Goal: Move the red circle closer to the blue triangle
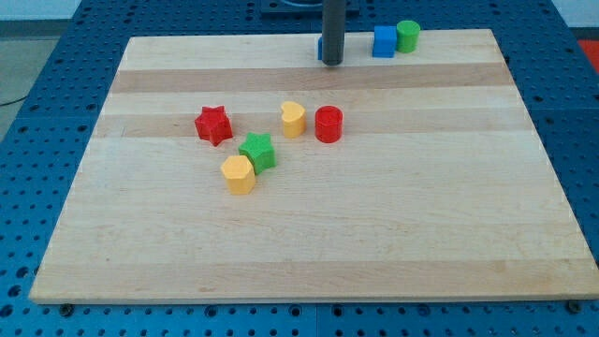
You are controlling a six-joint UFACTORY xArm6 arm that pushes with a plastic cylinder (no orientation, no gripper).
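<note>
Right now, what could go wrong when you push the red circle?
The yellow heart sits almost against the red circle, so a sloppy push might drag it along. The blue triangle is mostly hidden behind my tip at the board's top edge; pushing hard could knock something off.

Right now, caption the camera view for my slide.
My tip rests beside the blue triangle, far from the red circle.

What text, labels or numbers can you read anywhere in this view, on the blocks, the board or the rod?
None: no words, numbers, brands or signs show anywhere in this view.
The wooden board is plain.
The red circle, the red star, the green star, the yellow heart, the yellow hexagon, the blue cube and the green cylinder are unmarked.
The rod ending in my tip carries no label; a blue block is mostly hidden behind it.
</note>
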